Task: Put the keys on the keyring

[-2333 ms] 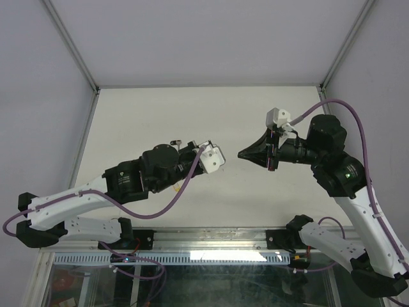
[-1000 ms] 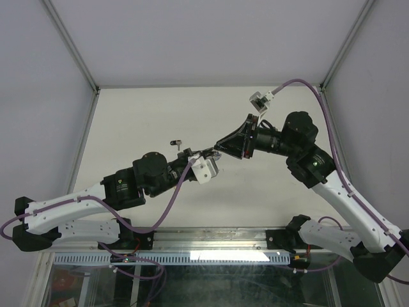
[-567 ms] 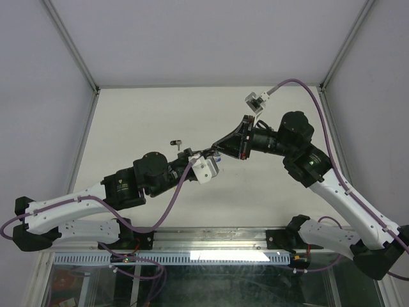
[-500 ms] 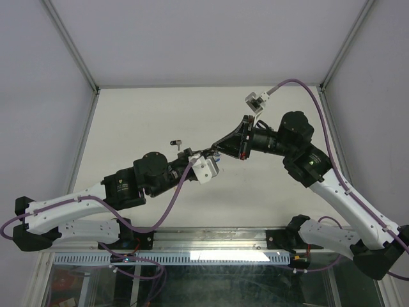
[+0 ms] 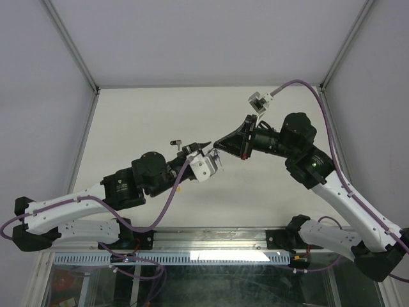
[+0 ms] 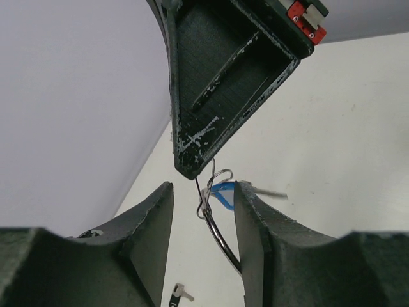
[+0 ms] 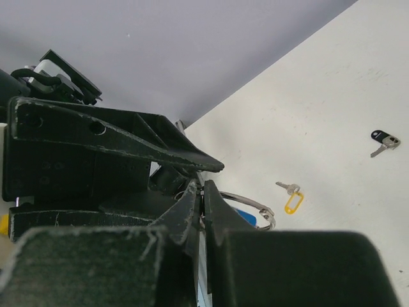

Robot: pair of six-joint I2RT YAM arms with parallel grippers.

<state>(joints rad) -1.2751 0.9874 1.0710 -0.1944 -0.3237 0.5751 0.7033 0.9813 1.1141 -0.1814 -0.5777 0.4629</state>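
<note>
While the right gripper (image 7: 203, 187) holds its jaws pressed together on the thin wire of the keyring (image 7: 257, 203), the left gripper (image 6: 203, 188) meets it tip to tip above the middle of the table (image 5: 147, 115), its jaws spread with one finger on either side of the ring. From the left wrist view the ring hangs down from the right gripper's point into the gap between the left fingers (image 6: 150, 217), and whether it touches either of them cannot be told. The blue-headed key (image 6: 223, 192) sits up against the ring just below that point, its blade blurred; whether it is threaded onto the wire cannot be told. The yellow-tagged key (image 7: 293, 201) lies flat on the table, apart from the ring and from both grippers. A small black-headed key (image 7: 385, 141) lies on the table too, well away from the yellow one.
</note>
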